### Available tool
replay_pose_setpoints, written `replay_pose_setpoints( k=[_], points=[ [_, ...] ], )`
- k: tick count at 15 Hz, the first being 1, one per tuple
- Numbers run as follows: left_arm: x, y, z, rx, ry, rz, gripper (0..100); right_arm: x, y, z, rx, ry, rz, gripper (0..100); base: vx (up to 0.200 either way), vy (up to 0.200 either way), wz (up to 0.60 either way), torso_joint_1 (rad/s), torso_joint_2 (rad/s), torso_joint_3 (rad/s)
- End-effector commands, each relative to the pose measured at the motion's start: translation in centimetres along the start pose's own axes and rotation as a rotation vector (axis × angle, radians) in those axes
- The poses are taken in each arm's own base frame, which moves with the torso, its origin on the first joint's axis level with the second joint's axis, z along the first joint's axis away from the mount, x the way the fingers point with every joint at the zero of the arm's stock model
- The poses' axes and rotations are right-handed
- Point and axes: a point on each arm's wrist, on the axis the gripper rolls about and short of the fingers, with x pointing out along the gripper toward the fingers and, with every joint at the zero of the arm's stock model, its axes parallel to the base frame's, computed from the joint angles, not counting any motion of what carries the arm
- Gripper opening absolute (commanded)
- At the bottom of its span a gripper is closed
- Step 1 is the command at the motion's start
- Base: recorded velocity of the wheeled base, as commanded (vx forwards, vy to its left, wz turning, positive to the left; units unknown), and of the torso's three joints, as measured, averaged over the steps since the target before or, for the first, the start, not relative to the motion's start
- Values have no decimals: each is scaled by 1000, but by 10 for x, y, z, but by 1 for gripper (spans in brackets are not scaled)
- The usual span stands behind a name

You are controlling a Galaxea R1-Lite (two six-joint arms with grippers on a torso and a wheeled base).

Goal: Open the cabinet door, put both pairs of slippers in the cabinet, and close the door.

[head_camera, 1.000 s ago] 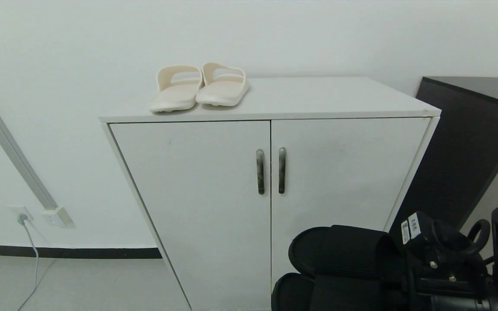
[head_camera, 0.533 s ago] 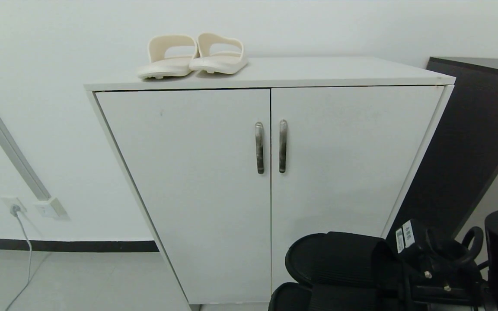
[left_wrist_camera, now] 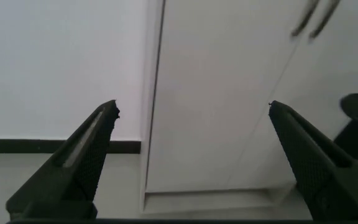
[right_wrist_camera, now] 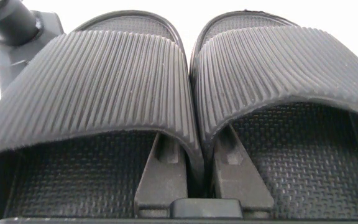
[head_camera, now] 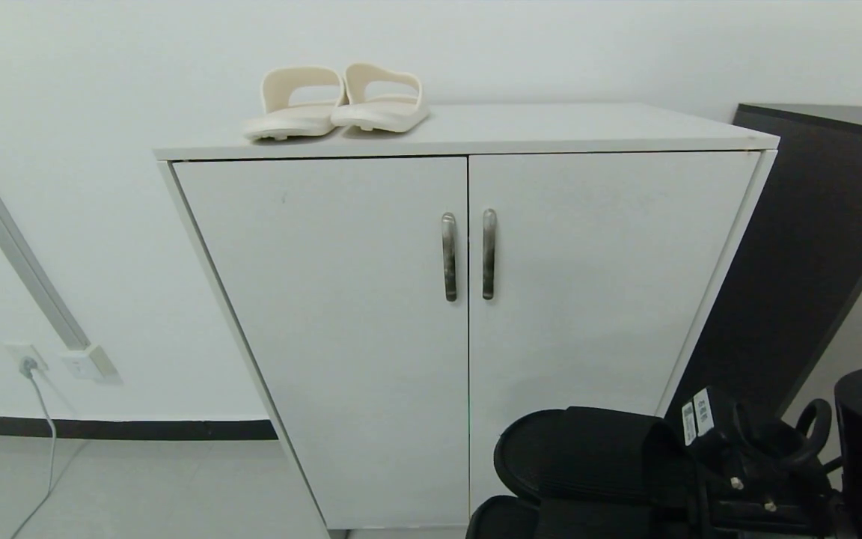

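A white cabinet (head_camera: 341, 314) stands against the wall with both doors closed; its two metal handles (head_camera: 449, 257) (head_camera: 488, 254) meet at the middle. A cream pair of slippers (head_camera: 337, 105) lies on its top, toward the left. Low in front of the right door, my right gripper (right_wrist_camera: 197, 177) is shut on a black pair of slippers (head_camera: 581, 457), its fingers (right_wrist_camera: 166, 180) inside the two straps, pinching the inner edges together. My left gripper (left_wrist_camera: 192, 107) is open with nothing between its fingers, facing the cabinet's lower left corner (left_wrist_camera: 151, 193).
A dark piece of furniture (head_camera: 812, 262) stands close against the cabinet's right side. On the wall to the left are a slanted conduit (head_camera: 12, 247), an outlet (head_camera: 23, 359) and a hanging cable. Bare floor (head_camera: 139, 486) lies to the left.
The whole head picture has shifted, so the camera has moved: the cabinet now sits higher in view. The right gripper still holds the black slippers at the lower right.
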Motion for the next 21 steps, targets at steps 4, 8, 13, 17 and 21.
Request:
replay_pose_setpoints(
  k=[4,8,13,17,21],
  points=[
    [57,-8,45,-20,168,-298,100,0,1,-6,-33,-23,-4,0,0,0,0,-1,70,40],
    [91,-16,74,-33,217,-446,100,1,1,-7,-40,-21,-4,0,0,0,0,0,0,0],
    [139,-35,87,-18,227,-570,100,1,1,-6,-39,-23,-4,0,0,0,0,0,0,0],
    [167,-72,98,-36,196,-664,100,1,0,-7,-36,-19,-2,0,0,0,0,0,0,0],
    [188,-111,111,-94,214,-744,100,1,1,-8,-33,-15,0,0,0,0,0,0,0,0]
  ],
)
